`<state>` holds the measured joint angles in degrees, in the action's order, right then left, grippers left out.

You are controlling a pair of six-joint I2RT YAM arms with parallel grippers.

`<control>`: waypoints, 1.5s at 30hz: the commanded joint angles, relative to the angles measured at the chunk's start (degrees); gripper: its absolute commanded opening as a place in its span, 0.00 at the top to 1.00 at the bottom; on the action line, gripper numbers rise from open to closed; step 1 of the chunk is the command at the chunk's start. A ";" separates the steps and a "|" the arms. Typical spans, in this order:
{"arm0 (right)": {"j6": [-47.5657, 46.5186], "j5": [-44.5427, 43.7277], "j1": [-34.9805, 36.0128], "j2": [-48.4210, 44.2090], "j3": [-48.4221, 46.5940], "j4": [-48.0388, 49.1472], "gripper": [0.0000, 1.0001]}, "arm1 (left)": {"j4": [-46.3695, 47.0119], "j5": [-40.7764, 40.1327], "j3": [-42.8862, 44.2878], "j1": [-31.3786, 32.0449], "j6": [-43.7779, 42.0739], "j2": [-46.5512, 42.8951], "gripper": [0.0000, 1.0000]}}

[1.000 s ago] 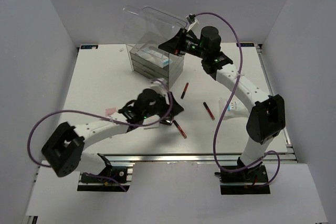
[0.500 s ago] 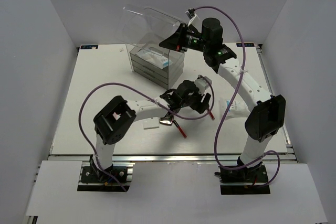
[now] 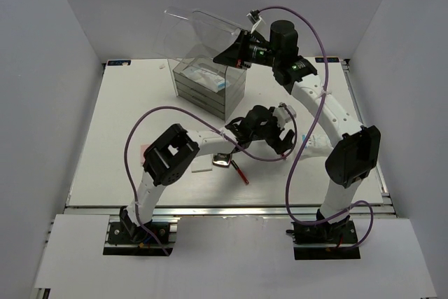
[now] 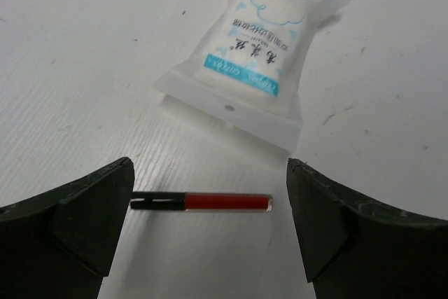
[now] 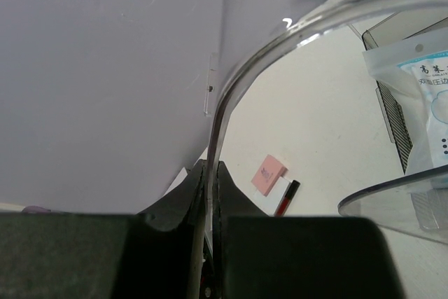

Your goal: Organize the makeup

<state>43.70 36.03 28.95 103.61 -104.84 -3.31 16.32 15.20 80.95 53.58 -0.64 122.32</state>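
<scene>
- Pink pad [image 5: 269,175]: flat on the left part of the table [image 3: 133,103]. Small marks on its face, too fine to read.
- White pad [image 3: 201,167]: flat near the front edge, just left of the compact [image 3: 222,162]. No writing I can see.
- Drawer box [image 3: 210,85]: clear, at the back. The boxed packet [image 5: 427,96] lies in its open top, white with blue print and a row of dark characters I cannot make out.
- Near stick [image 3: 240,171]: dark red, loose on the table just right of the compact.
- Right claw [image 5: 211,173]: clamped tight on the rim of the clear lid [image 3: 203,29], which is tipped up over the box.
- Left claw [image 4: 210,173]: fingers spread wide apart, gripping nothing, low over the table.
- Red-and-black stick [image 4: 203,202]: lies crosswise between my left fingers, black end by the left finger. Contact unclear.
- Table packet [image 4: 255,47]: just beyond that stick, apart from it. White, with a blue cloud drawing, dark Chinese characters and a teal band of tiny white lettering, not legible.
- Change, left arm: a second ago it was higher up, at left-centre, claw by the compact. Now it has swung right over the stick, fingers wider.
- Change, right arm: hardly shifted, lid held up as before.
</scene>
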 commanded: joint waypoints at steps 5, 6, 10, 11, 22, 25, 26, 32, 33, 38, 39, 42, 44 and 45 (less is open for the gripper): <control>-1.43 4.75 -0.12 -3.15 -2.57 8.14 1.00 | -2.78 8.61 15.10 -2.69 17.86 7.57 0.02; -1.34 4.75 -0.12 -3.24 -2.30 8.23 1.00 | -2.35 8.62 15.55 -2.87 21.00 8.01 0.02; -0.99 4.58 -0.12 -3.86 -0.81 9.28 1.00 | -3.56 9.23 19.06 -4.18 29.19 10.56 0.02; -0.81 4.57 -0.12 -4.12 -0.29 9.55 1.00 | -5.05 9.23 20.38 -4.80 30.69 11.09 0.02; -0.11 4.13 -0.21 -4.65 1.74 11.22 1.00 | -11.66 12.56 27.33 -5.59 42.91 17.41 0.06; 0.07 3.96 -0.21 -4.74 2.35 11.66 1.00 | -9.73 14.76 26.11 -5.42 45.99 17.86 0.09; 0.15 4.05 -0.21 -4.91 2.53 11.83 1.00 | -8.59 15.03 25.67 -5.33 46.61 17.78 0.10; 0.42 3.70 -0.30 -5.26 3.67 12.63 1.00 | -9.30 15.65 25.84 -5.15 48.28 18.65 0.15; 0.42 3.61 -0.30 -5.26 3.76 12.71 1.00 | -8.50 15.91 25.67 -4.98 49.33 18.74 0.18; 0.51 3.52 -0.39 -5.35 4.29 12.89 1.00 | -9.19 16.79 28.73 -3.84 50.74 20.76 0.25; 0.59 3.52 -0.39 -5.44 4.29 12.98 1.00 | -9.55 16.79 29.18 -3.58 50.92 21.46 0.26; 0.77 3.43 -0.39 -5.44 4.47 13.16 1.00 | -10.86 16.27 29.88 -2.78 51.09 22.08 0.31; 0.86 3.34 -0.39 -5.44 4.55 13.33 1.00 | -11.83 15.48 29.88 -2.43 50.92 22.43 0.37; 0.94 3.34 -0.39 -5.53 4.55 13.33 1.00 | -12.18 15.21 29.88 -2.34 51.01 22.52 0.39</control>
<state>44.86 37.93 28.60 102.80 -99.50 3.29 6.04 30.63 108.95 50.37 50.06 145.10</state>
